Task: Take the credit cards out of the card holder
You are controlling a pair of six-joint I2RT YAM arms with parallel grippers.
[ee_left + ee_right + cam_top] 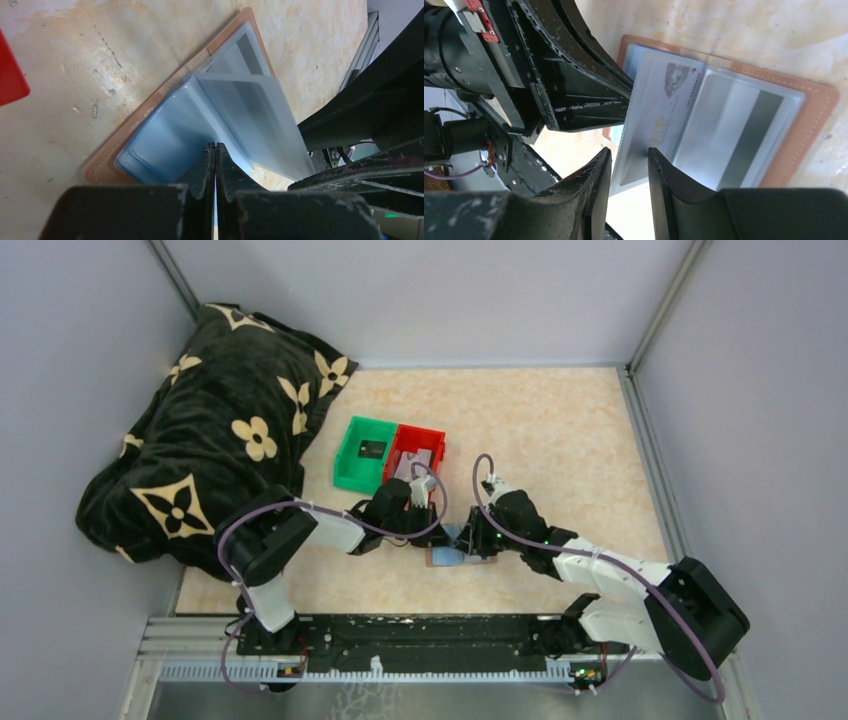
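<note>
The tan card holder (441, 559) lies open on the table between my two grippers, pale blue lining up (165, 135). One clear inner flap (649, 125) stands raised with a pale credit card lettered in gold inside it. A grey-silver card with a dark stripe (736, 127) sits in the pocket lying flat. My left gripper (215, 147) is shut, its tips down at the blue lining beside the raised flap. My right gripper (629, 157) is open, its fingers either side of the flap's free corner, not squeezing it.
A green bin (352, 468) holding a dark card (371, 449) and a red bin (434, 438) holding a grey card (420, 460) stand just behind the grippers. A black blanket with cream flowers (210, 450) is heaped at the back left. Grey walls enclose the table.
</note>
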